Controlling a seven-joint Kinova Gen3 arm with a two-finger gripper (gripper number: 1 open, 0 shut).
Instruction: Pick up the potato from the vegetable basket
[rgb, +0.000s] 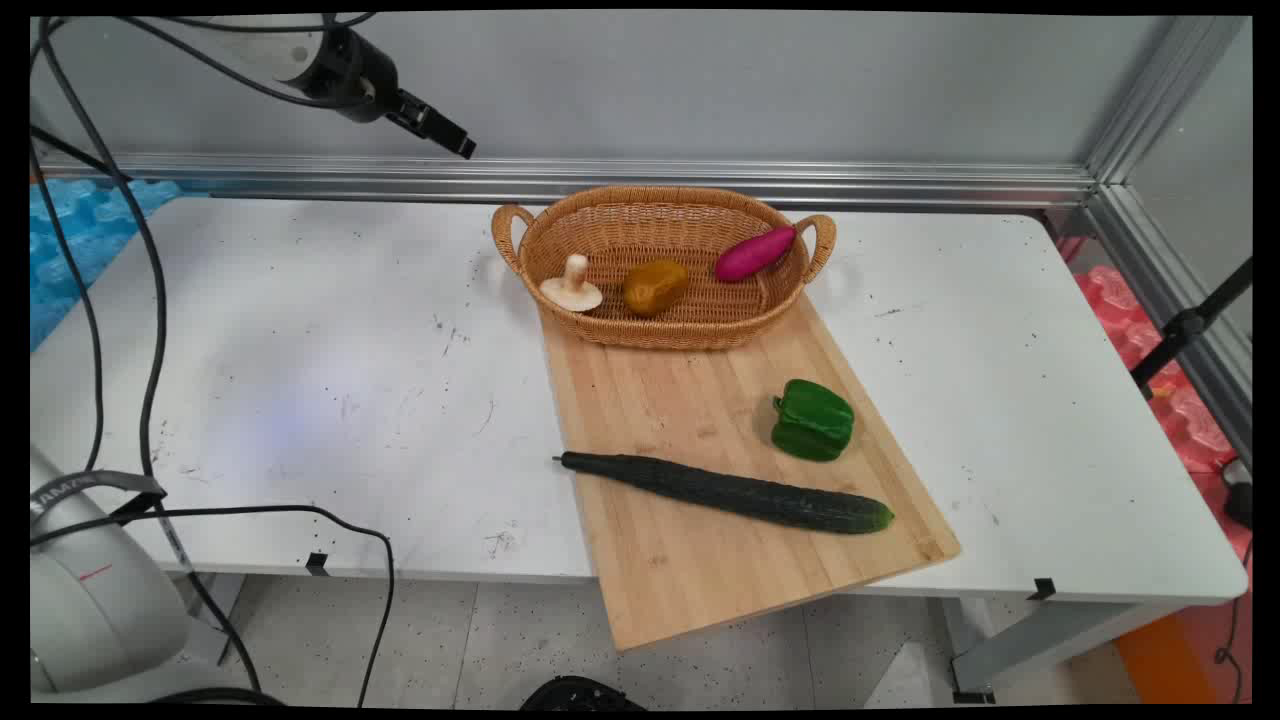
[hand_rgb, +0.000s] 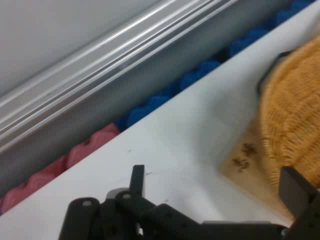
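Gripper (rgb: 462, 148) aloft — left of basket (rgb: 690, 330)

Main view: bright, even overhead light, soft short shadows under the wicker basket (rgb: 663, 262) and green pepper (rgb: 811, 420). Mild glare on the white table (rgb: 300, 400), sheen on the aluminium rail (rgb: 700, 180). Lines bow at the edges. Hand view: soft throughout, basket and rail smeared.

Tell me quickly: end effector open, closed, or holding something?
End effector: open, holding nothing, raised high left of the basket.
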